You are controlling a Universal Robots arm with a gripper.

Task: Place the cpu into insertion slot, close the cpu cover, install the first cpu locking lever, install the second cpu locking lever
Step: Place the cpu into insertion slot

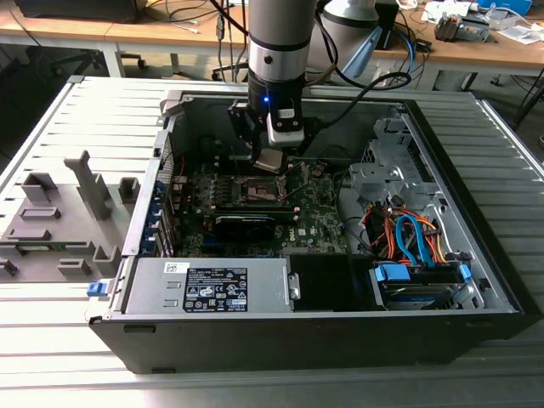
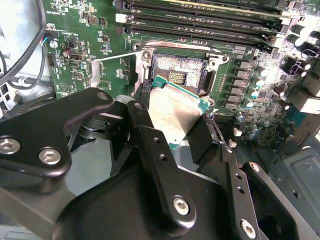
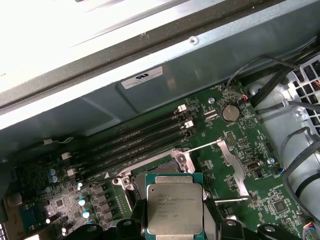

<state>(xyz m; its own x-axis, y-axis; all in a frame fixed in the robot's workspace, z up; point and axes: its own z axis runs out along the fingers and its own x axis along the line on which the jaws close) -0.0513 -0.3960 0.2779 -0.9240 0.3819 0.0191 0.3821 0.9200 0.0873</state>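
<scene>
My gripper (image 1: 270,146) hangs inside the open computer case, shut on the cpu (image 1: 269,160). The cpu (image 2: 175,112) is a flat square chip with a silvery top and green edge, tilted between the black fingers (image 2: 150,145). It hovers just above the insertion slot (image 2: 177,70), a dark square socket with a metal rim on the green board. In the first wrist view the cpu (image 3: 175,207) covers most of the insertion slot (image 3: 141,181). The silvery cpu cover (image 3: 234,165) stands swung open beside the socket. Two thin locking levers (image 3: 202,148) jut out by it.
Long black memory slots (image 3: 140,140) run along one side of the socket. A grey power supply (image 1: 212,287) sits at the case front; orange and blue cables (image 1: 408,238) and a drive cage lie at the exterior view's right. A grey fixture (image 1: 59,221) stands on the table outside the case.
</scene>
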